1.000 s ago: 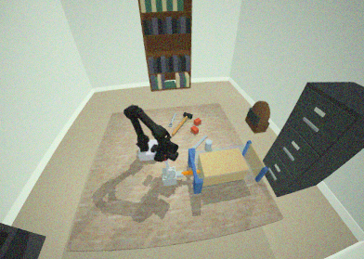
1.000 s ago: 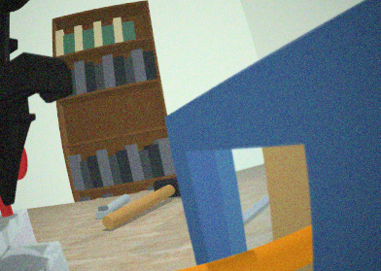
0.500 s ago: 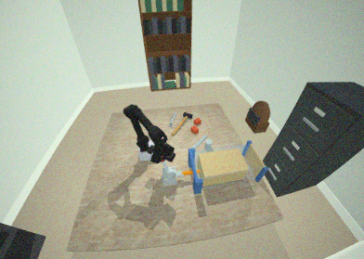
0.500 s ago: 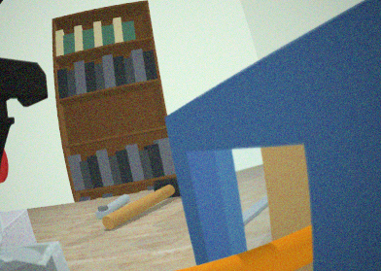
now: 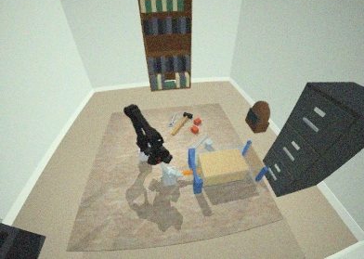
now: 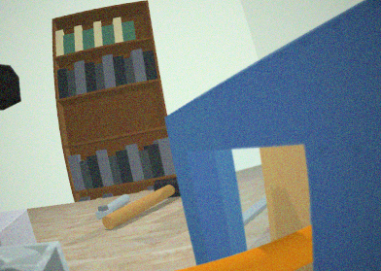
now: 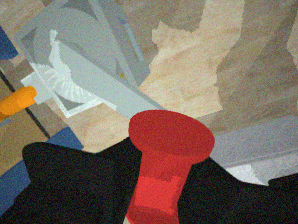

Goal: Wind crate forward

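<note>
My gripper (image 5: 162,161) (image 7: 163,132) is shut on the red knob (image 7: 172,131) of the winch handle. The handle's grey arm (image 7: 117,90) runs from the knob to the top of the grey winch (image 5: 170,176) (image 7: 82,47). An orange strap (image 5: 188,173) (image 6: 272,254) (image 7: 17,101) runs from the winch through the blue frame (image 5: 197,178) (image 6: 272,97). The tan crate (image 5: 222,164) (image 6: 286,194) sits flat just behind that frame. I cannot tell whether its front touches the frame. The handle's key is hidden.
A hammer (image 5: 180,125) (image 6: 138,207), a wrench (image 5: 173,120) (image 6: 114,206) and two red blocks (image 5: 197,122) (image 5: 194,130) lie beyond the winch. A pale rod (image 5: 201,141) and a pale cylinder (image 5: 209,145) are beside the rack. A pale block (image 7: 260,145) is near the gripper.
</note>
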Available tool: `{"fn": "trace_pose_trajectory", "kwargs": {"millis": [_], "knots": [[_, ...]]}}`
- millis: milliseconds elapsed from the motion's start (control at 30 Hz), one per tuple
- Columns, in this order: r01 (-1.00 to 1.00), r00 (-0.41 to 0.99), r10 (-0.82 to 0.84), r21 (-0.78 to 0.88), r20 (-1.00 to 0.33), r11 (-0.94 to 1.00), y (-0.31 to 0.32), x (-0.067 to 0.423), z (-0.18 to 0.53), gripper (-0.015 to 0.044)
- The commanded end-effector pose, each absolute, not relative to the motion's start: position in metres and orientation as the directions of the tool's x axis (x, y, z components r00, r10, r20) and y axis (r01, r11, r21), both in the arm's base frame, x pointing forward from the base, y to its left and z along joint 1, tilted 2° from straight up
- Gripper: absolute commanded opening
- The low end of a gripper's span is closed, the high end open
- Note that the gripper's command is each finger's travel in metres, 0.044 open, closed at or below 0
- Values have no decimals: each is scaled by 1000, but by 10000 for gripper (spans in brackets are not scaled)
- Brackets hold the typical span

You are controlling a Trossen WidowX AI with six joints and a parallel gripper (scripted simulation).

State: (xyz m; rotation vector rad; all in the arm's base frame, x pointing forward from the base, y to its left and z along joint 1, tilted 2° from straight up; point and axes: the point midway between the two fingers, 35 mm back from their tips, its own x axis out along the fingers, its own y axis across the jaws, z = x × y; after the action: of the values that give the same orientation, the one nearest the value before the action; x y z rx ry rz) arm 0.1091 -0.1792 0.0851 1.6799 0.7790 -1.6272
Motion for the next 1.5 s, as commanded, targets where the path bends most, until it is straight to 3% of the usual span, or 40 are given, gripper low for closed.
{"fn": "trace_pose_trajectory", "kwargs": {"millis": [0,1467], "knots": [[785,13,-47,40,-999,-619,-187,94,86,0],[785,10,-52,40,-999,-619,-247,58,89,0]]}}
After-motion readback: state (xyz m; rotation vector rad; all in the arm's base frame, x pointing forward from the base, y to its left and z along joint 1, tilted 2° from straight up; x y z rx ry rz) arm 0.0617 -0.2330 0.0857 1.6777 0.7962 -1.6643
